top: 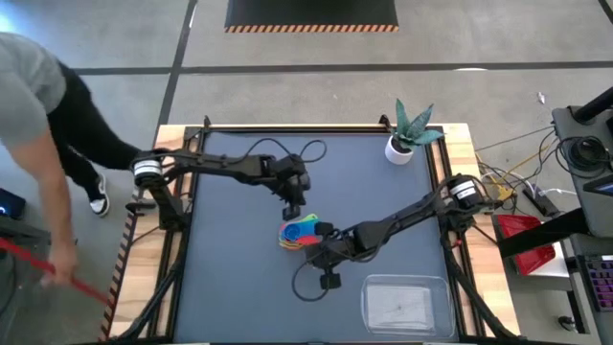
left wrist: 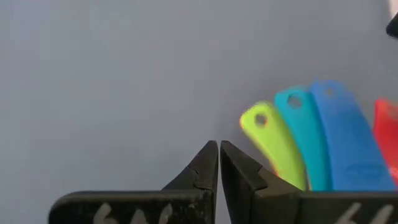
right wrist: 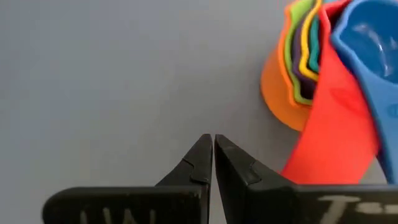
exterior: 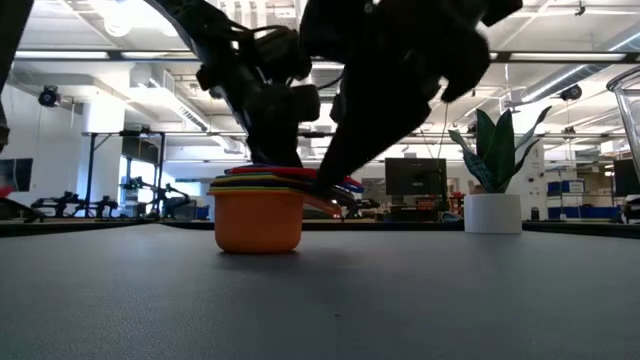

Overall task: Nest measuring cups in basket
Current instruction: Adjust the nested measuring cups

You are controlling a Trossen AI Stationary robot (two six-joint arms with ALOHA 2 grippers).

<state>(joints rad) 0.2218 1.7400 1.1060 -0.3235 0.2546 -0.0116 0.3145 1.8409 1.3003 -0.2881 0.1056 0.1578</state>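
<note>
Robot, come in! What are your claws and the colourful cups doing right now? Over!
Left gripper shut, empty, beside cup stack. Right gripper shut, empty, beside it too. Cups nested on table, not in basket. Nothing in the way.

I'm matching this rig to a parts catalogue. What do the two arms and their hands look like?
Both arms are dark and slender, each with a white-and-silver collar near its base: left arm, right arm. Black cables loop beside them. The left hand and right hand each have two black, pointed fingers on a bar bearing pale lettering.
</note>
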